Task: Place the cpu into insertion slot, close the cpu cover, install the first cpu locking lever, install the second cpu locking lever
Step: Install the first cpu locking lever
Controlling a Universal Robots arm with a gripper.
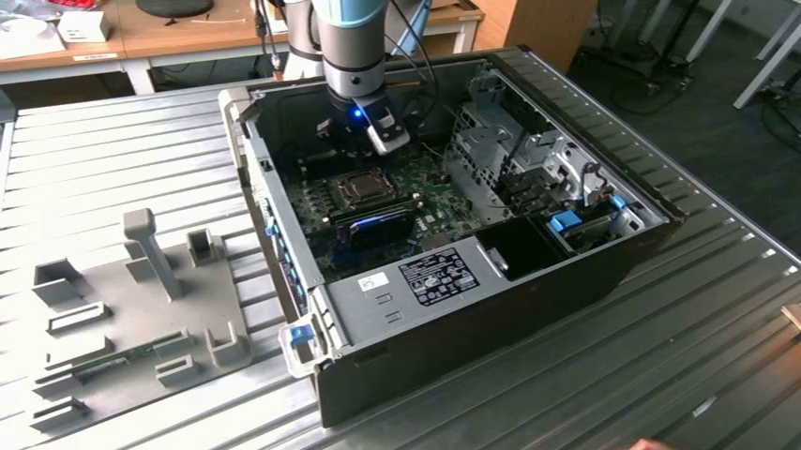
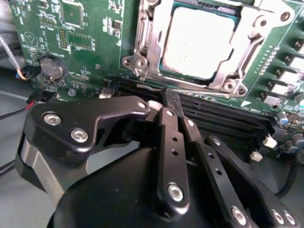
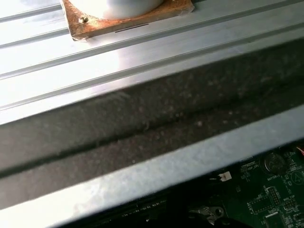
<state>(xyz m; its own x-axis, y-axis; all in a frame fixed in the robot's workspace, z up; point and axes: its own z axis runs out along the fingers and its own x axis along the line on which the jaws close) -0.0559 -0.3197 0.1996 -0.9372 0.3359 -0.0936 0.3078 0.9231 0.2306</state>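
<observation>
Black gripper (image 2: 167, 100), fingers pinched narrow with nothing visible between them, hangs over long black memory slots (image 2: 228, 118). The silvery-tan square cpu (image 2: 199, 42) lies just beyond the fingertips, framed by the silvery metal cpu cover (image 2: 151, 33).

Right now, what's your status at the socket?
Black hand low over long black memory slots. Silvery square chip seated, silvery metal frame cover down around it. Nothing between hand and chip.

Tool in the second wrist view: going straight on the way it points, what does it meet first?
Probably the long black memory slots right ahead of the tool, before the cpu cover beyond them; depth is hard to judge.
</observation>
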